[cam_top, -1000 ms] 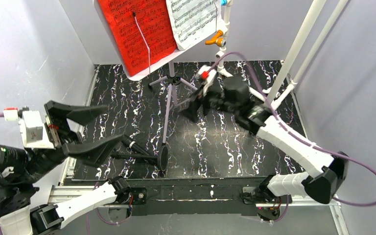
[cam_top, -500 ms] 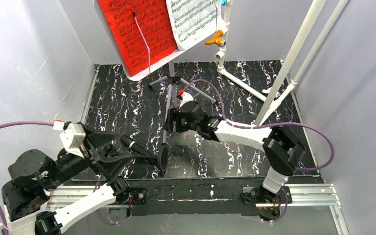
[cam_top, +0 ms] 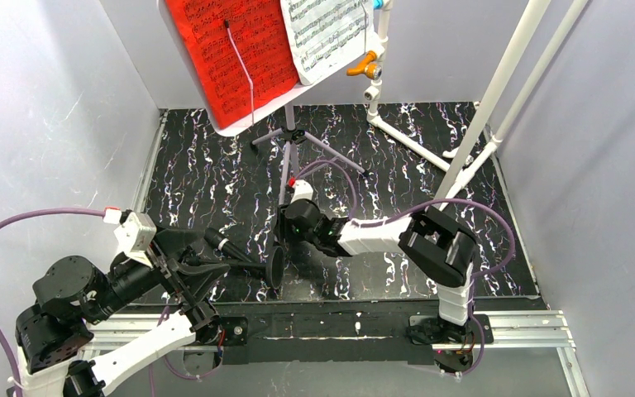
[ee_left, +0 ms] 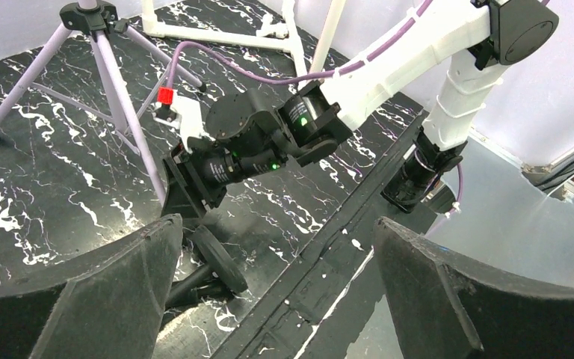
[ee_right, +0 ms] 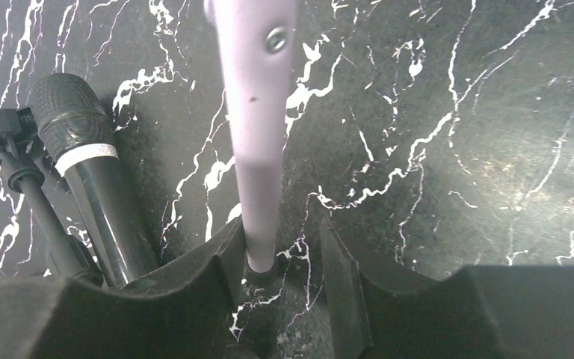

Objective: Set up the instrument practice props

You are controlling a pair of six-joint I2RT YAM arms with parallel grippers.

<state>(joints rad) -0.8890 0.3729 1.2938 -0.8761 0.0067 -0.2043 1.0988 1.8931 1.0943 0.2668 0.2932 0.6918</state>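
the right gripper is straddling, jaws parted, the foot of the lilac music stand leg, the microphone lying just left of it; the left gripper is hovering unclenched nearby.

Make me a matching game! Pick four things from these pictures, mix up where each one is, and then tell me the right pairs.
Things:
1. red music page
2. white music page
3. microphone
4. orange tap

Places:
A. lying down on the black marbled mat
B. on the white pipe
C. left half of the lilac music stand, seen from the top camera
D. right half of that stand

Pairs: 1-C, 2-D, 3-A, 4-B
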